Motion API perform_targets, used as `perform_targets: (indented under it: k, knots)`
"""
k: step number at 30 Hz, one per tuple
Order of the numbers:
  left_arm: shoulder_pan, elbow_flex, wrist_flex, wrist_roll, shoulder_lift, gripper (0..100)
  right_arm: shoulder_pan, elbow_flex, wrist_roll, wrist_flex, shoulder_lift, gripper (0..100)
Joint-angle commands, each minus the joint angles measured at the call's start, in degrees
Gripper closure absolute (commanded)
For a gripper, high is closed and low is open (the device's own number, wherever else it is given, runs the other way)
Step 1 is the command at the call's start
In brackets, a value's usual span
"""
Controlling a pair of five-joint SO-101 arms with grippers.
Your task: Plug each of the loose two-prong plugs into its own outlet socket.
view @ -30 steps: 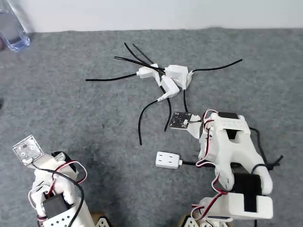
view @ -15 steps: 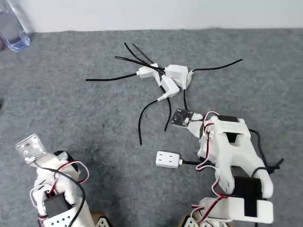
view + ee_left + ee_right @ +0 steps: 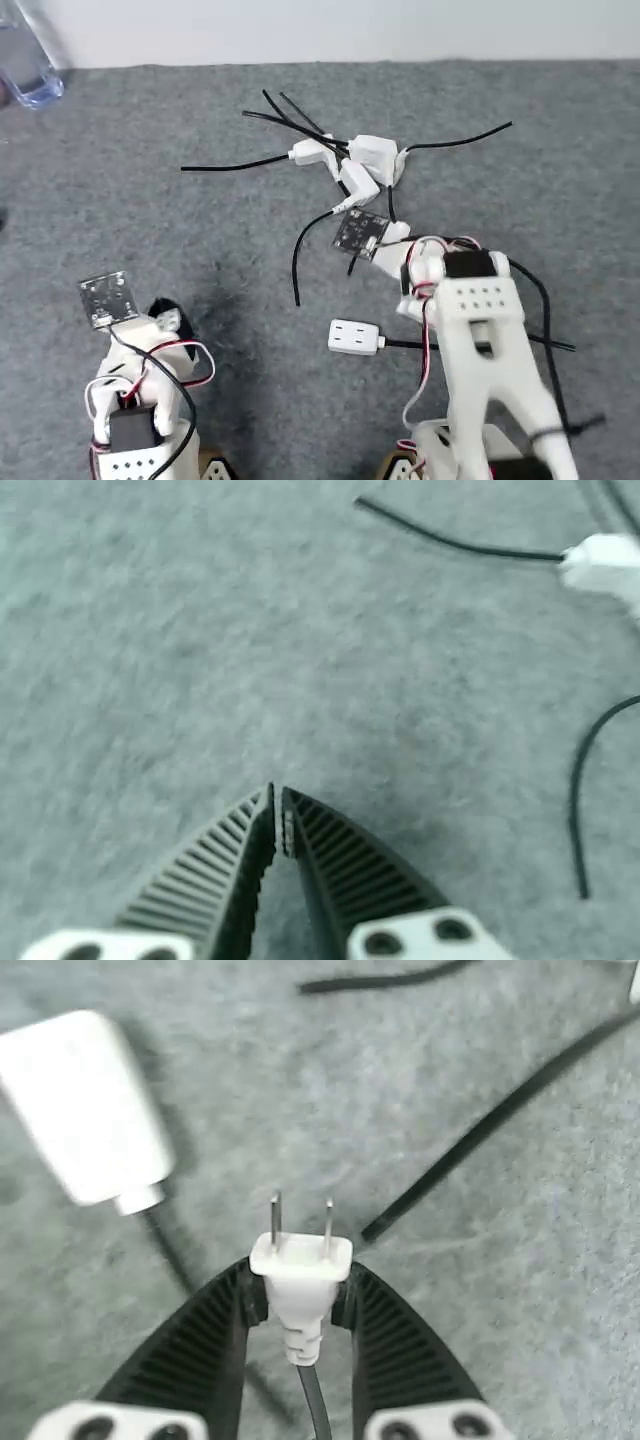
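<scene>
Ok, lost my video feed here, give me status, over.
Left gripper shut, empty. Right gripper shut on plug, prongs exposed. Socket free on the table; black cord lying nearby.

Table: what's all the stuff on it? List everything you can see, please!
plug: one, white, between the right jaws
socket: one, white, on the mat by the right arm
plug bunch: about three, white, far middle
cords: several, black, spreading from the plug bunch
container: one, clear, far left corner
mat: one, grey, under everything
left arm: one, white, near left; left jaws shut, empty
right arm: one, white, near right; right jaws shut on the plug
</scene>
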Motion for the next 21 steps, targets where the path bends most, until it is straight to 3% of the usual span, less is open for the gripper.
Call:
perform_targets:
  k: [1, 4, 7, 11, 21]
  knots:
    - [6.7, -0.3, -5.9, -0.2, -0.6, 98, -4.8, -1.1, -2.5, 7.7, -9.9, 99.2]
    - [12.5, -0.6, -12.9, 5.8, -0.6, 99, -9.5, -1.1, -4.8, 12.2, -15.1, 99.2]
    - [13.9, -3.6, -19.8, 19.8, -0.6, 99, -14.0, -1.6, -8.3, 14.3, -18.9, 99.2]
    - [14.4, -9.5, -20.2, 38.2, -0.6, 99, -16.4, -6.1, -12.4, 17.5, -21.2, 99.2]
    - [36.3, -8.9, -20.3, 39.3, -0.6, 98, -16.0, -9.2, -15.4, 18.2, -21.8, 99.1]
